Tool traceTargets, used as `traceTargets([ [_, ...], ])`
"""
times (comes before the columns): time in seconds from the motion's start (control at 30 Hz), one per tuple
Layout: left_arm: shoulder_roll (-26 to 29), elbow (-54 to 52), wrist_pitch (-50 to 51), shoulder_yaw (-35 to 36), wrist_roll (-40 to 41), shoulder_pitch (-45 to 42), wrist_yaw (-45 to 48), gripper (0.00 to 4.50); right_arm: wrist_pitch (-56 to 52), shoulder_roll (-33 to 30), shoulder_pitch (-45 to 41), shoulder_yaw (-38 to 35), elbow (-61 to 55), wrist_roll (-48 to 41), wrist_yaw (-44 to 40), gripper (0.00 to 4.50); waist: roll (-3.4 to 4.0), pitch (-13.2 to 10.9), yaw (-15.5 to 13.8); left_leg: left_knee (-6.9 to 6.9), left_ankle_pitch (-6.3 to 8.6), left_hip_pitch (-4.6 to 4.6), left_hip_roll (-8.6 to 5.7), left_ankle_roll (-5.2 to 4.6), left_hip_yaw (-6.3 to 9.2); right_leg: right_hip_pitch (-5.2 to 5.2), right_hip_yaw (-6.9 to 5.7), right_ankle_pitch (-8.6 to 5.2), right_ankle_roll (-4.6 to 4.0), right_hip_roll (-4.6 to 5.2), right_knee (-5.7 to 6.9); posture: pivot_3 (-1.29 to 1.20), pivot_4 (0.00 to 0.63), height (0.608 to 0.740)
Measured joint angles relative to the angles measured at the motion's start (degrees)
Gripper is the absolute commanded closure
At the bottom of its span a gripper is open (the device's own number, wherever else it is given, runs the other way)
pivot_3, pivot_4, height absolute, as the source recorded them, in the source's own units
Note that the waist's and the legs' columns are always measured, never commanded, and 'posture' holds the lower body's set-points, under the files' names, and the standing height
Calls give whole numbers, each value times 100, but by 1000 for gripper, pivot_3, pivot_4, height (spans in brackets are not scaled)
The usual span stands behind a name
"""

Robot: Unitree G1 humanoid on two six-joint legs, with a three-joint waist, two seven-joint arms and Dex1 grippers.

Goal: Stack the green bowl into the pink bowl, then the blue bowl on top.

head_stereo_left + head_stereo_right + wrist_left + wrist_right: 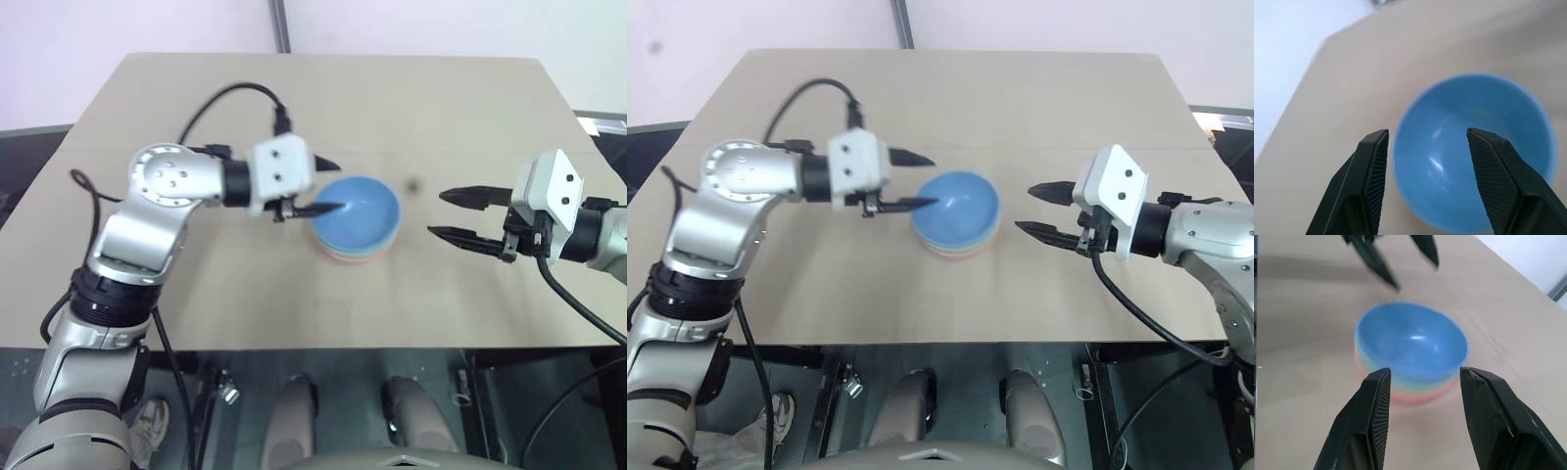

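so we've got all three bowls nested in one stack near the middle of the table (470, 108). the blue bowl (360, 209) sits on top, mouth up. under it we see a thin mint band of the green bowl (1369, 363), and the pink bowl (1410, 395) is at the bottom, resting on the table. the green rim is only a sliver, so we think it's seated level but can't say for sure.

our left pincer (328, 186) is hanging right at the blue bowl's rim on the left side, fingers spread apart with nothing between them. in the head views one black finger reaches over the edge of the bowl and the other pokes out above it. from the left wrist view the two fingers (1369, 166) frame the near edge of the blue bowl, and we can't tell whether the tip is actually touching the rim or just hovering over it.

our right pincer (1038, 208) is off to the right of the stack, clear of it, pointing toward the bowls. its fingers are parted too and empty. in the right wrist view the stack sits just past the fingertips (1376, 401), with the left pincer on the far side of the bowls.
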State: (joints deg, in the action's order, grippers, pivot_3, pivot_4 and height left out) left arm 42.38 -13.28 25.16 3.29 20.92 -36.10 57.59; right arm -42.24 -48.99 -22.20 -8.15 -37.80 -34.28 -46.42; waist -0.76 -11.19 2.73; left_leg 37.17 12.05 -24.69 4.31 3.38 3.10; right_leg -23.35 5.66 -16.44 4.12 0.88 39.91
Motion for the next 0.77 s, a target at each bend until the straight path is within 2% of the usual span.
traceTargets([
  [0.03, -29, 1, 182, 253, 198, 211, -106, 1832, -26, 46, 3, 62, 15, -20, 53, 2002, -1, -1, 1, 1, 0, -4, 1, 0, 5, -2, -4, 0, 0, -1, 2, 0, 150, 740],
  [0.1, 120, -92, 768, 755, 630, 818, -206, 1308, -159, 122, 14, 101, 80, -148, 93, 1491, -1, -1, -10, 0, 0, -5, 1, 0, 8, -1, -6, 0, 0, -2, 0, 0, 150, 740],
  [0.2, 204, -535, 1071, 1296, 1002, 1586, -276, 134, -160, 98, 265, 104, 206, -126, 88, 320, -10, 0, -76, 3, 0, -10, -1, 1, 12, 3, -15, 0, 0, 4, -7, 0, 150, 740],
  [0.23, 217, -688, 1121, 1429, 1105, 1749, -312, 0, -147, 99, 327, 113, 252, -106, 87, 48, -11, 0, -100, 5, 0, -11, -3, 1, 14, 4, -16, 0, 0, 5, -7, 0, 150, 740],
  [0.43, 116, -1388, 1370, 2409, 1542, 2970, -792, 0, -120, 144, 598, 67, 246, -52, 306, 48, -10, 1, -59, 3, 0, 8, -1, 1, 22, 20, -20, -1, -1, 1, -5, 0, 150, 740],
  [0.57, 146, -1556, 1337, 2992, 1769, 4162, -456, 0, -144, -102, 1330, -315, 135, -70, 242, 48, -13, 4, -56, 0, 0, 5, -1, 1, 21, 21, -21, -2, -3, 4, -12, 0, 150, 740],
  [0.77, 282, -1526, 1215, 3277, 2062, 4452, -173, 0, -127, -315, 1725, -972, 83, -300, 0, 48, -18, 8, -61, 7, 0, 35, -1, 1, 22, 47, -21, -24, 0, 3, -11, 0, 150, 740],
])
